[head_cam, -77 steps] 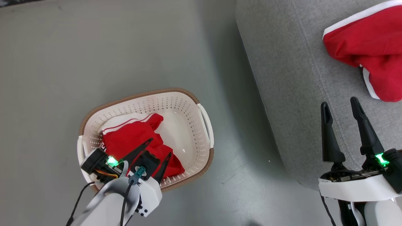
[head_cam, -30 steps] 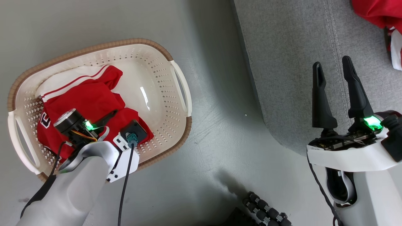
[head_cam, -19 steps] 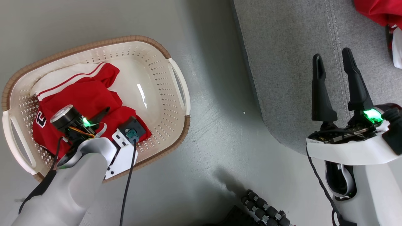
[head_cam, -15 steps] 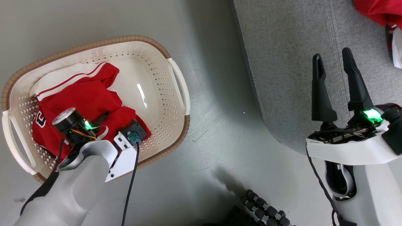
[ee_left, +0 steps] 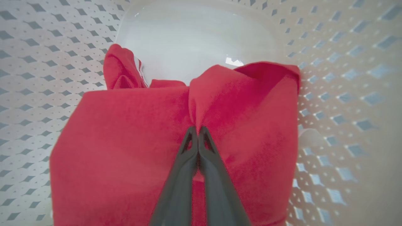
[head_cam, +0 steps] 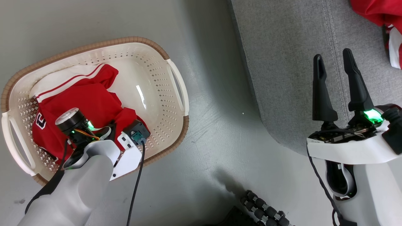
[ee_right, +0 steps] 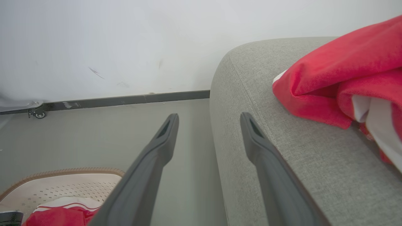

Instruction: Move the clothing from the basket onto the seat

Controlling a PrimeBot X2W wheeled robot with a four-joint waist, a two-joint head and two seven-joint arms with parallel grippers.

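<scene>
Our left fingers (ee_left: 185,163) are pinched together on a fold of the red jersey (ee_left: 125,135), which lies under them in the basket (head_cam: 163,84). Our right fingers (head_cam: 322,94) are apart and hold nothing. Past them, one red garment (ee_right: 329,72) already lies on the seat (head_cam: 282,62). Only the jersey is left.

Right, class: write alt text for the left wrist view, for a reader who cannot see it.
The robot's left hand, shut, pinches a fold of a red garment lying in a cream perforated basket, whose bare bottom shows beyond.

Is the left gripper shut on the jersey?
Shut: the left gripper pinches a fold of the jersey, tips touching, inside the basket.
</scene>
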